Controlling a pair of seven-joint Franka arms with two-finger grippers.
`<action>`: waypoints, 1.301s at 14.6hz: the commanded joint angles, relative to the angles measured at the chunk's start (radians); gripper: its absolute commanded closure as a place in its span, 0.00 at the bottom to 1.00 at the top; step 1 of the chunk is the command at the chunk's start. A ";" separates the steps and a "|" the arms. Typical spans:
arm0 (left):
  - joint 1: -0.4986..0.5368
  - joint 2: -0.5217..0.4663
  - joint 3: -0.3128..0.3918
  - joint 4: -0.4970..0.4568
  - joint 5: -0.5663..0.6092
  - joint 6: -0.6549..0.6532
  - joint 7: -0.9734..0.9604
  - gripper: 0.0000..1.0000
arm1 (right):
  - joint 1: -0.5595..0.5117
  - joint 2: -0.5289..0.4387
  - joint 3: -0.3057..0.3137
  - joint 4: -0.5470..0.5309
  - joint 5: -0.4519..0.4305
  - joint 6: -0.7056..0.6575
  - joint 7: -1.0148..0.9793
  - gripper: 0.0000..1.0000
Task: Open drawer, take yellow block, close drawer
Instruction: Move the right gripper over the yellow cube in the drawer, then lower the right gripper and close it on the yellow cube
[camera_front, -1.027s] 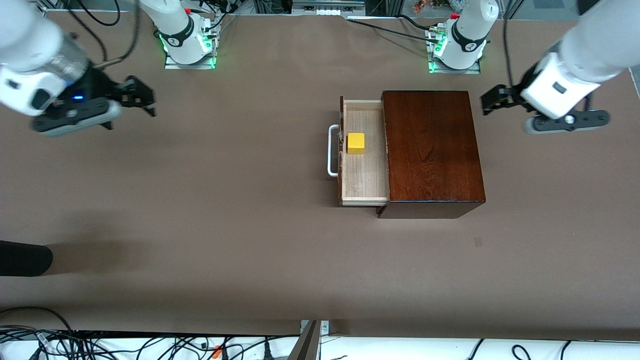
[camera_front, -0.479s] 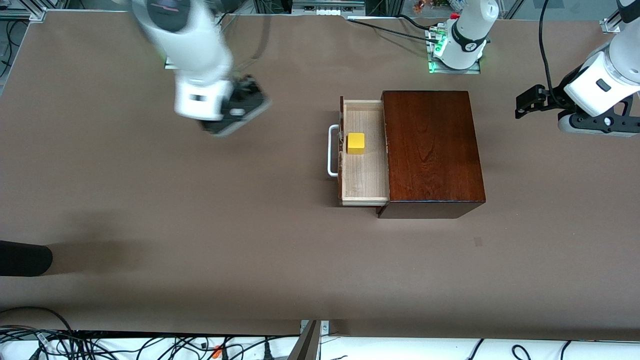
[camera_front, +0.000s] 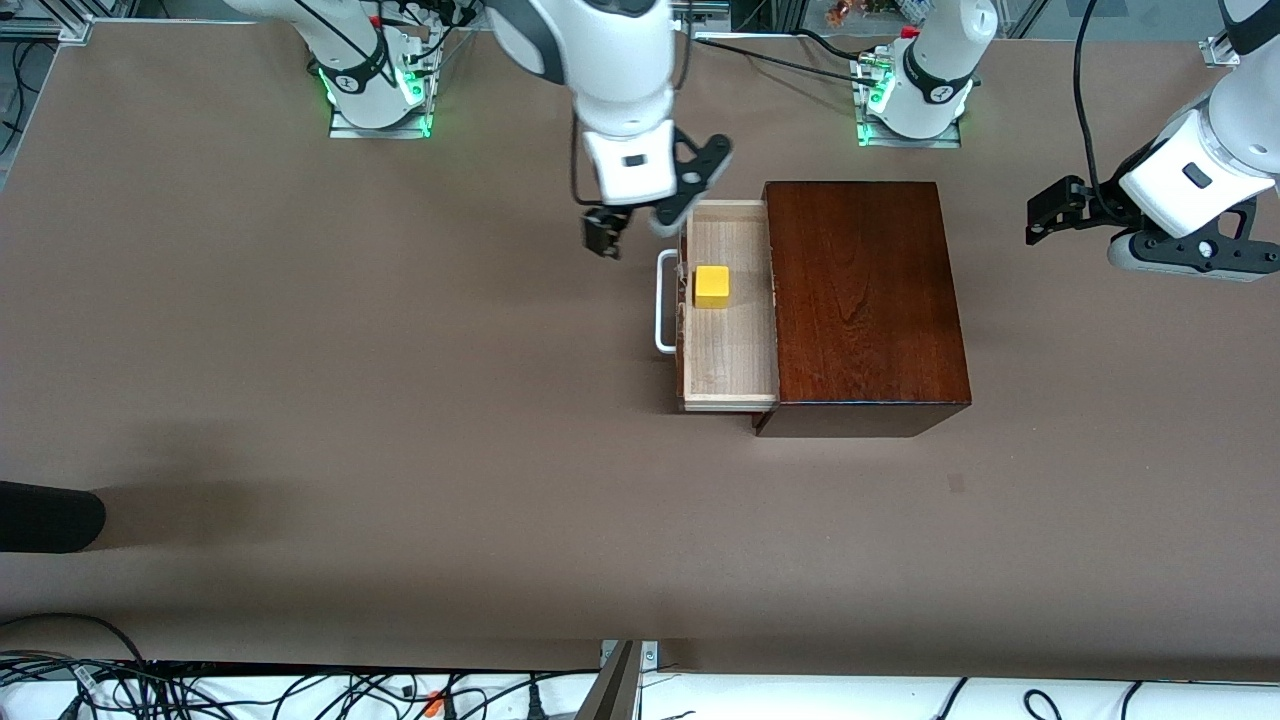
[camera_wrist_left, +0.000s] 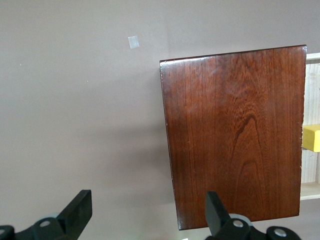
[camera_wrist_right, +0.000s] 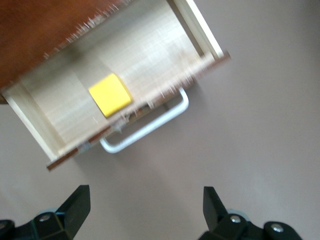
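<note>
The drawer (camera_front: 725, 350) stands pulled out of the mahogany box (camera_front: 860, 300), its white handle (camera_front: 660, 300) toward the right arm's end. The yellow block (camera_front: 712, 286) lies in the tray, close to the drawer front. My right gripper (camera_front: 628, 228) is open and empty, over the table beside the handle's end nearest the robot bases. Its wrist view shows the block (camera_wrist_right: 110, 94), tray (camera_wrist_right: 150, 55) and handle (camera_wrist_right: 150, 127) ahead of the gripper (camera_wrist_right: 147, 210). My left gripper (camera_front: 1045, 212) is open and empty, over the table past the box's closed end; its wrist view (camera_wrist_left: 148, 215) shows the box (camera_wrist_left: 235, 135).
A small pale tape mark (camera_front: 957, 484) lies on the brown table nearer the front camera than the box. A black object (camera_front: 40, 515) pokes in at the table's edge at the right arm's end. Cables (camera_front: 300, 690) run along the near edge.
My right arm has swung from the right arm's end of the table to just beside the drawer. My left gripper has drawn away from the box. Drawer and block have not moved.
</note>
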 joint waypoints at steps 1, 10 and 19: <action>-0.007 -0.023 0.011 -0.021 -0.010 0.015 0.023 0.00 | -0.003 0.102 0.009 0.072 0.018 0.104 -0.194 0.00; 0.002 -0.026 0.000 -0.003 0.045 -0.005 0.032 0.00 | 0.032 0.220 0.015 0.073 0.004 0.208 -0.398 0.00; 0.002 -0.024 0.004 0.006 0.044 -0.021 0.032 0.00 | 0.054 0.267 0.017 0.075 0.004 0.254 -0.401 0.00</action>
